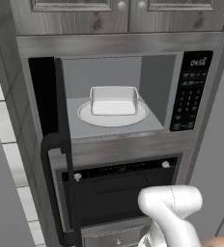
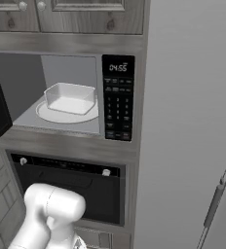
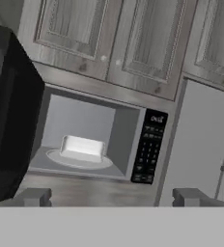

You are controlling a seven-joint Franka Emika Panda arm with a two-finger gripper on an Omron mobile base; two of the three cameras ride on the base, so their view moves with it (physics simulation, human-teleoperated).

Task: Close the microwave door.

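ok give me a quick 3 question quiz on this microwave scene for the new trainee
1. True or false: the microwave door is swung wide open on its left-hinged side.
2. What sits on the round white turntable plate inside the cavity?
A. a mug
B. a clear rectangular container
C. a bowl of fruit
3. Fill in: the black keypad panel is on the ____ side of the cavity.

Key:
1. True. The gripper, with its fingertips wide apart in the hand view, faces the cavity and touches nothing.
2. B
3. right
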